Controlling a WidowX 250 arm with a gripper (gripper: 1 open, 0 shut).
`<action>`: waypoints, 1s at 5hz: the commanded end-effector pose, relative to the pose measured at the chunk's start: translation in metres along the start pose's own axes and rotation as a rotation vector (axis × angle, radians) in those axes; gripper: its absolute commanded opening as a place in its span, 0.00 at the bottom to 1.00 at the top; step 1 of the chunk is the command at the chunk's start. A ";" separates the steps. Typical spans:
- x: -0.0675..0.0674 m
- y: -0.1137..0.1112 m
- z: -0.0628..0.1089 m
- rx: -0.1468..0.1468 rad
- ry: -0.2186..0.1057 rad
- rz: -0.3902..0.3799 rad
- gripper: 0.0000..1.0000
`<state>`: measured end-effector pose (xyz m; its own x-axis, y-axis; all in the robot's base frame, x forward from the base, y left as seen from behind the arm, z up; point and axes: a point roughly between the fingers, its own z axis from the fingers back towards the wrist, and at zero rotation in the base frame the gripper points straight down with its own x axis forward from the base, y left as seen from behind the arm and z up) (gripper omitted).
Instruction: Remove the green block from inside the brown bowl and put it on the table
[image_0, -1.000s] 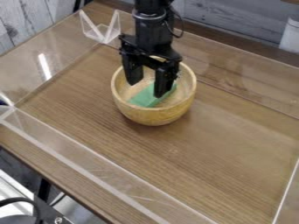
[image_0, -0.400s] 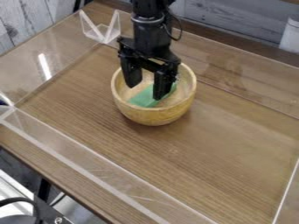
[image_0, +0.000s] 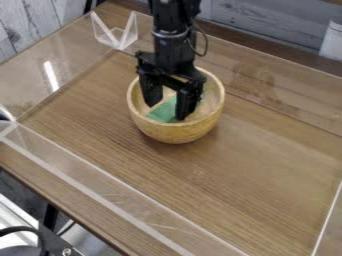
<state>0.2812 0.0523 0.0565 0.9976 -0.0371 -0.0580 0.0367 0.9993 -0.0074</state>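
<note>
Two fingers, spread wide and holding nothing: that's how your gripper (image_0: 170, 98) looks right now, pointing straight down into the brown bowl (image_0: 175, 124). Fingertips are below the rim, one on each side of the green block (image_0: 168, 110), so the block sits right between and just under them rather than off to a side. Whether the tips actually touch it, can't tell from this angle.

What you can see of the block is a green patch on the bowl floor, partly hidden behind the fingers. Its long axis looks like it runs roughly toward the far-right corner of the table (image_0: 174, 200), but honestly the fingers cover enough that I wouldn't swear to it. That's what your next move hangs on: you want the jaws closing across the narrow side, not along the length.

Bowl sits near the far edge, about midway along it. Plenty of bare wood toward the near edge for the drop-off. The clear walls (image_0: 80, 165) ring the whole thing.
</note>
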 end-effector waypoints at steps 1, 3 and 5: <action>0.004 0.005 0.002 0.012 -0.025 0.012 1.00; 0.005 0.003 0.002 0.003 -0.034 0.015 0.00; 0.003 -0.005 0.028 -0.016 -0.085 0.004 0.00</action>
<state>0.2802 0.0465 0.0676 0.9993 -0.0236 -0.0304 0.0226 0.9992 -0.0337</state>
